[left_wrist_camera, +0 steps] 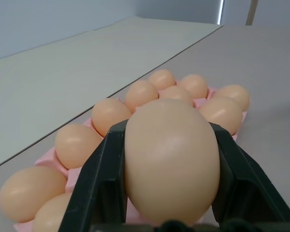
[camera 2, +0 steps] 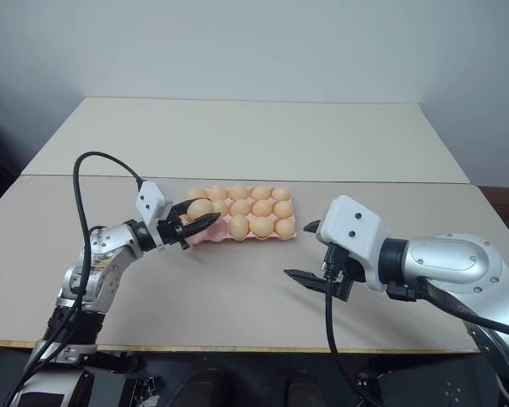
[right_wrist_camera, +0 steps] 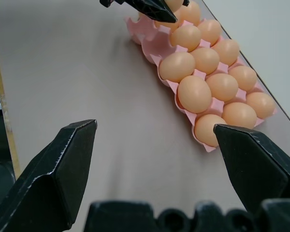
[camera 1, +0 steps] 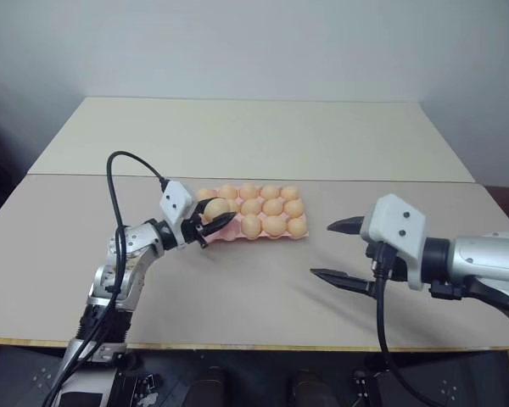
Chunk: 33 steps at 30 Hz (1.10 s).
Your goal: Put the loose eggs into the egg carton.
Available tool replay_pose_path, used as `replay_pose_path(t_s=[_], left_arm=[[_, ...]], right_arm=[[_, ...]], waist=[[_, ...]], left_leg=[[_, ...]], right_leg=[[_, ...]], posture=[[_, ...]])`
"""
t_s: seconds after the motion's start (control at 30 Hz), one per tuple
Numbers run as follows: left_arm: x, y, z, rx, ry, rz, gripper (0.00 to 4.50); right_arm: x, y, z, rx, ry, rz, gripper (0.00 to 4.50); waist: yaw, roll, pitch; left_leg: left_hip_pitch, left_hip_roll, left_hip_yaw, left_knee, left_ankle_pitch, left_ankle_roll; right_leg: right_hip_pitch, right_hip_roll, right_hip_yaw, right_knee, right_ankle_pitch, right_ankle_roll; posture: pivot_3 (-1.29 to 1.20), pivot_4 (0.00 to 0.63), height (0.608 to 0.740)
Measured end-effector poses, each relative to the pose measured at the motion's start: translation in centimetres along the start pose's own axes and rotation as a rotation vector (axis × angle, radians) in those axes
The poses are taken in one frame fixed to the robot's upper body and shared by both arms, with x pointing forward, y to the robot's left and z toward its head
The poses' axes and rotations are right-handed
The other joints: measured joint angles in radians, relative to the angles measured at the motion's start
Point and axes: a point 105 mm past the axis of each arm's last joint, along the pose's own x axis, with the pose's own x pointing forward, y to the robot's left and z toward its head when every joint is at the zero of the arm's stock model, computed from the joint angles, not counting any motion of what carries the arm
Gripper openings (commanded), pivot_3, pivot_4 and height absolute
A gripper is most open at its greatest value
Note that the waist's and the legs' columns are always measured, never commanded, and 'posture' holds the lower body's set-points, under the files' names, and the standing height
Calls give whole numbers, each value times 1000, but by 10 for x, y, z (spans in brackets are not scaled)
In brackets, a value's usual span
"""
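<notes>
Black fingers of the left claw (camera 1: pixel 210 222) are clamped on one tan egg (camera 1: pixel 216 209), held level and pointing toward the pink egg carton (camera 1: pixel 231 234) on the tabletop (camera 1: pixel 263 288). That egg hangs over the carton's near-left corner, its long axis running along the fingers, so the open cups lie just beneath and slightly ahead; this arm is clearly the nearer one. Further right, the right claw (camera 2: pixel 303 251) hovers spread wide and empty, well apart from the carton. Its wrist view shows bare pink cups at the carton's left end, which the left wrist view hides behind the held egg.
</notes>
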Motion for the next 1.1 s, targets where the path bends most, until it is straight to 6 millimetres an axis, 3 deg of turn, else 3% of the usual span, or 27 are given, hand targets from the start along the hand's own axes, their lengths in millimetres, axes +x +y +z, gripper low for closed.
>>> replay_pose_path(t_s=[0.2,0.33,0.43,0.57,0.83,1.1], left_arm=[[6,-2,-7,28,-2,-12,4345],[9,0,-5,32,-10,-3,4345],[1,3,7,12,-63,6,4345],[-39,12,18,27,-37,42,4345],[-134,7,10,34,254,101,4345],[-197,9,2,29,429,247,4345]], right_arm=[[0,-3,-5,17,17,-40,4500],[0,-3,-5,17,17,-43,4500],[0,-3,-5,18,17,-43,4500],[0,-3,-7,23,25,-41,4500],[-2,1,-9,25,31,22,4500],[-4,0,-9,4,23,104,4500]], waist=[[1,0,0],[0,0,0],[-3,0,0],[-17,0,0],[-21,0,0],[-14,0,0]], left_leg=[[0,0,0,1,0,0],[0,0,0,1,0,1],[-1,0,-1,1,0,1],[0,2,-1,1,0,1],[2,3,-1,0,0,0],[2,3,-1,-2,0,0]], right_leg=[[0,0,0,1,0,0],[0,0,0,0,0,0],[-1,0,0,0,0,0],[-1,1,0,1,0,0],[1,0,0,0,0,0],[1,0,-1,-1,0,0]], posture=[[0,150,740],[0,150,740],[0,150,740],[0,150,740],[0,150,740],[0,150,740]])
